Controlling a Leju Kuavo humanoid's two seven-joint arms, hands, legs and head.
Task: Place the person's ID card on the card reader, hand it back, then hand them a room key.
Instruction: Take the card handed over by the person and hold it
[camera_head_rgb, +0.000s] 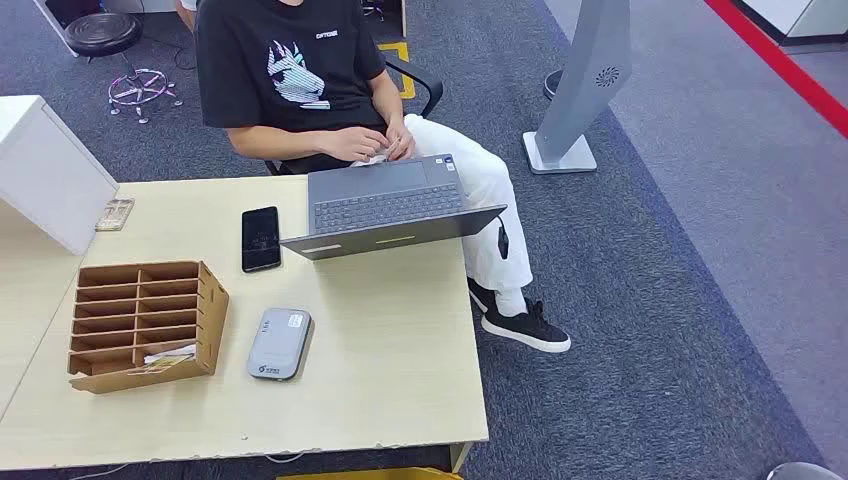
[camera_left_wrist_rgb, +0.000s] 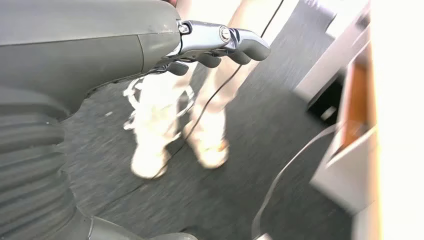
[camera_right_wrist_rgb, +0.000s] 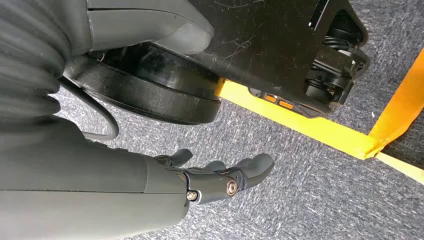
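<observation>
Left hand (camera_left_wrist_rgb: 220, 45) and right hand (camera_right_wrist_rgb: 220, 175) both hang empty w/ fingers loosely apart over carpet; 1 card reader (camera_head_rgb: 279, 343) on desk (camera_head_rgb: 400, 350) beside 1 wooden organizer (camera_head_rgb: 145, 325), 1 phone (camera_head_rgb: 260, 238), 1 laptop (camera_head_rgb: 390, 205), 1 seated person (camera_head_rgb: 300, 80).

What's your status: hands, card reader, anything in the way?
Left hand and right hand hang empty over carpet. Card reader bare on table, beside organizer. Person's hands behind laptop; card not seen.

Grey card reader (camera_head_rgb: 279, 343) — black phone (camera_head_rgb: 261, 238) — brown slotted organiser (camera_head_rgb: 146, 325).
</observation>
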